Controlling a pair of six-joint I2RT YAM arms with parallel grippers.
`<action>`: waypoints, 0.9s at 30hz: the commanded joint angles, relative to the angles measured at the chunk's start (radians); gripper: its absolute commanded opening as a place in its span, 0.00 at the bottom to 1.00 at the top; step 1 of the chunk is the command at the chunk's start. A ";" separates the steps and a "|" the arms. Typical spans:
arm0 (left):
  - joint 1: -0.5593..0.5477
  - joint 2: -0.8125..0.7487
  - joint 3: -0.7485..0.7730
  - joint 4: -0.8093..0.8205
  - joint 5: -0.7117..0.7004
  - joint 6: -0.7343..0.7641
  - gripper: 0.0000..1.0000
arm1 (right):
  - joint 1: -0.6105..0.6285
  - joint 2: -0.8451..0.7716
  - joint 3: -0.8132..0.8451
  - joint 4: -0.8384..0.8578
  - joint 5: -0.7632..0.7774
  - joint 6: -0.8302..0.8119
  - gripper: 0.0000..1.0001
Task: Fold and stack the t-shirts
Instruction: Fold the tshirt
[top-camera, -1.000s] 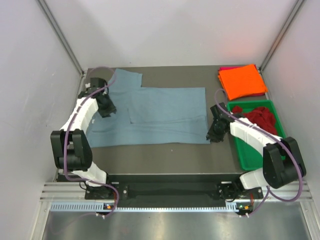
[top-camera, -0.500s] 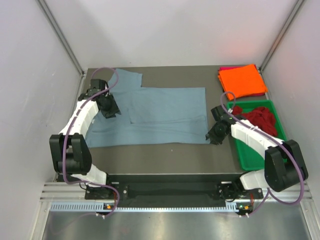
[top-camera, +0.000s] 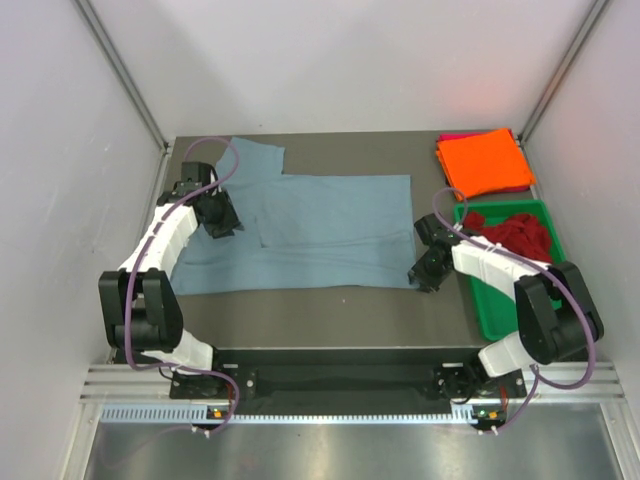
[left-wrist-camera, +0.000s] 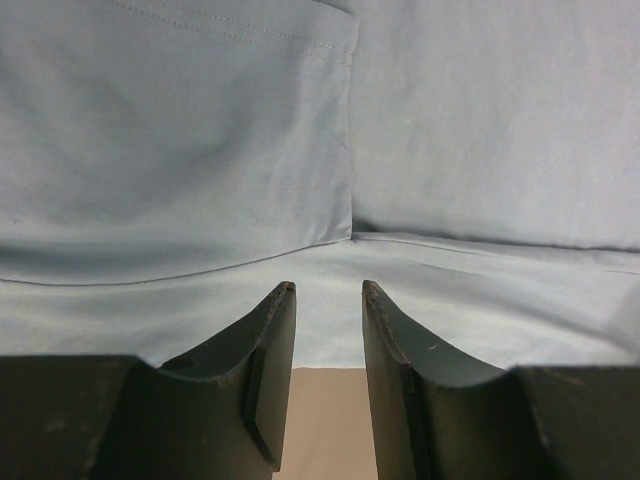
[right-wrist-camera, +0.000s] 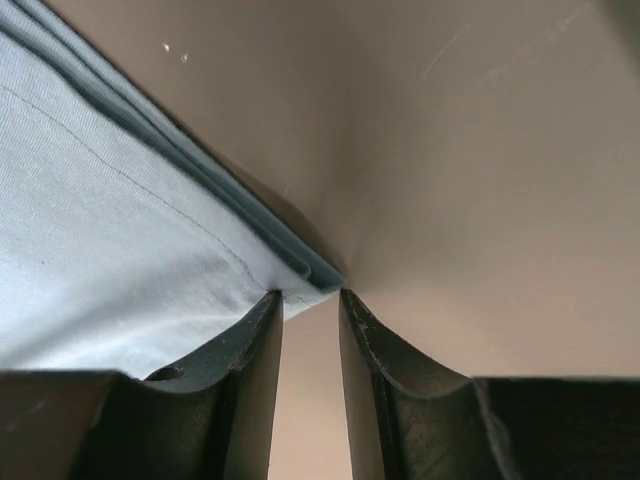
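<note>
A blue-grey t-shirt (top-camera: 330, 225) is lying spread across the middle of the table (top-camera: 300, 320), partly folded lengthwise. At the far right, an orange t-shirt (top-camera: 485, 162) is sitting folded on a magenta t-shirt (top-camera: 455, 136). A dark red t-shirt (top-camera: 520, 235) is lying crumpled in the green tray (top-camera: 490, 320). The left gripper (left-wrist-camera: 328, 292) is hovering over the blue-grey shirt's left part and the right gripper (right-wrist-camera: 310, 296) at its near right corner. Both are showing jaws apart, clamping nothing. The fold looks midway. Next, each gripper is likely needing to pinch its edge.

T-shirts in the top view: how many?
4: blue-grey shirt spread mid-table; orange shirt folded far right, atop a pink shirt barely showing; dark red shirt crumpled in green tray. Others may be hidden.
</note>
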 joint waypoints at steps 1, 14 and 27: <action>0.002 -0.024 -0.001 0.040 -0.003 0.010 0.38 | 0.015 0.020 -0.002 0.033 0.037 0.023 0.30; 0.002 -0.032 0.018 -0.011 -0.130 0.012 0.38 | 0.026 -0.036 -0.031 -0.068 0.213 -0.066 0.00; 0.007 0.005 0.074 -0.064 -0.299 -0.022 0.38 | 0.031 -0.156 -0.091 -0.113 0.287 -0.126 0.00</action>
